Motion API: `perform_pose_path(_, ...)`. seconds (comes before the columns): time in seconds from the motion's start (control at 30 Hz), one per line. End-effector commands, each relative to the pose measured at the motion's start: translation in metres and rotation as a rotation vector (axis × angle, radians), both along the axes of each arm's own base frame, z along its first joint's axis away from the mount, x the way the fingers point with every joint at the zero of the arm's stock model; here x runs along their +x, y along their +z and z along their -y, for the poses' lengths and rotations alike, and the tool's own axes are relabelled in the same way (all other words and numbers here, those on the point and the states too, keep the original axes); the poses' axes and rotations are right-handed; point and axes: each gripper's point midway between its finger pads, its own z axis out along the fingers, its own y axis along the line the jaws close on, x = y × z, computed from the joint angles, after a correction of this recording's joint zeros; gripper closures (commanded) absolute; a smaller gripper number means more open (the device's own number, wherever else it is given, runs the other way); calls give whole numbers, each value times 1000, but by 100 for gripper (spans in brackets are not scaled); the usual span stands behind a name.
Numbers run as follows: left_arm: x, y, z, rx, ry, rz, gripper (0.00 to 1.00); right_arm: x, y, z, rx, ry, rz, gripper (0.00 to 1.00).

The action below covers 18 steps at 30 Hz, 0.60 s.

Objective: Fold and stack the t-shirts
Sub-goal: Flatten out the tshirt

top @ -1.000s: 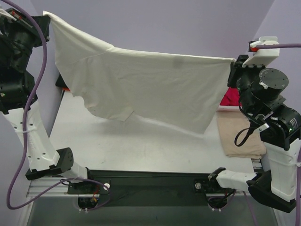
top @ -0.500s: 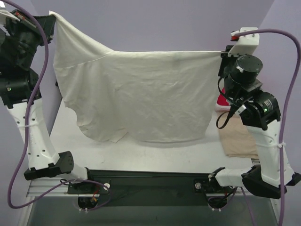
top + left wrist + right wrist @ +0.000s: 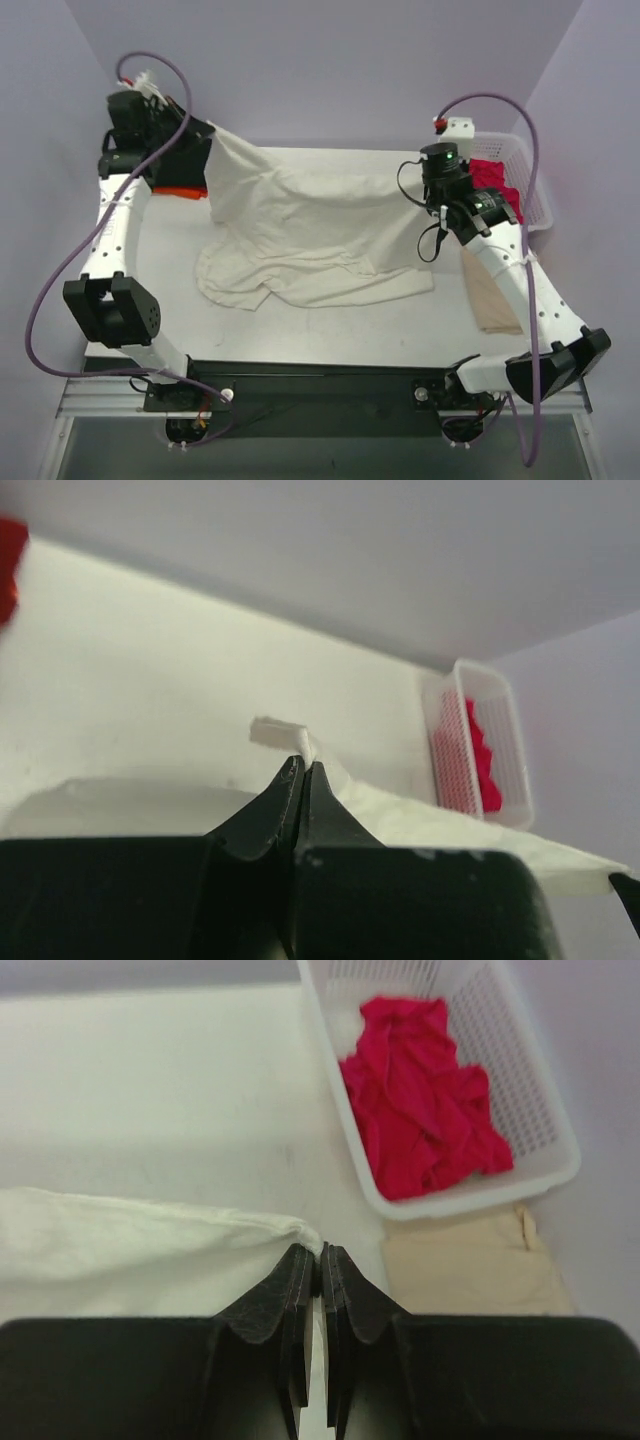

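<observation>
The large cream-white t-shirt (image 3: pixel 300 230) lies spread and rumpled over the middle of the table, its far edge lifted between my two grippers. My left gripper (image 3: pixel 208 137) is shut on its far left corner; in the left wrist view the tips (image 3: pixel 303 766) pinch a fold of the cream cloth (image 3: pixel 420 825). My right gripper (image 3: pixel 418 188) is shut on its far right corner, and in the right wrist view the tips (image 3: pixel 320 1253) pinch the cloth (image 3: pixel 130 1235). A crimson shirt (image 3: pixel 425 1090) lies crumpled in the basket. An orange-red shirt (image 3: pixel 180 189) lies at the far left. A folded black shirt lies on it.
The white lattice basket (image 3: pixel 535 190) stands at the far right, also in the right wrist view (image 3: pixel 470 1196) and the left wrist view (image 3: pixel 448 750). A tan folded pad (image 3: pixel 490 295) lies on the table's right side, below the basket (image 3: pixel 470 1272). Purple walls enclose the table.
Both arms have swung down. The cream-white shirt, held stretched high in the air before, now lies mostly on the table, both corners still gripped.
</observation>
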Motion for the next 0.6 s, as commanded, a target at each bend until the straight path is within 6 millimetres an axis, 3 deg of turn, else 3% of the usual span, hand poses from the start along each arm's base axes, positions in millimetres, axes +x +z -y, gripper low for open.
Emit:
perform_pose_path(0.0,-1,-76,33,74,-87,-118,100,-11,-77,-2,51,-57,-174,100)
perform_pose_path(0.03,-2,-96,35,78,-95,-157,100,-14,-92,-5,79,-72,-199,100)
perform_pose_path(0.07,-7,-130,54,83,-140,-224,100,-21,-117,-5,75,-70,-268,100)
perform_pose_path(0.2,-28,-187,71,112,-192,-349,100,-39,-155,-2,79,-120,-379,100)
perform_pose_path(0.3,-55,-213,77,180,-215,-414,100,-55,-171,1,81,-139,-436,100)
perform_pose_path(0.4,-85,-226,83,253,-236,-458,100,-67,-184,6,74,-161,-483,100)
perform_pose_path(0.57,-151,-246,92,363,-265,-552,100,-79,-201,10,57,-191,-549,100)
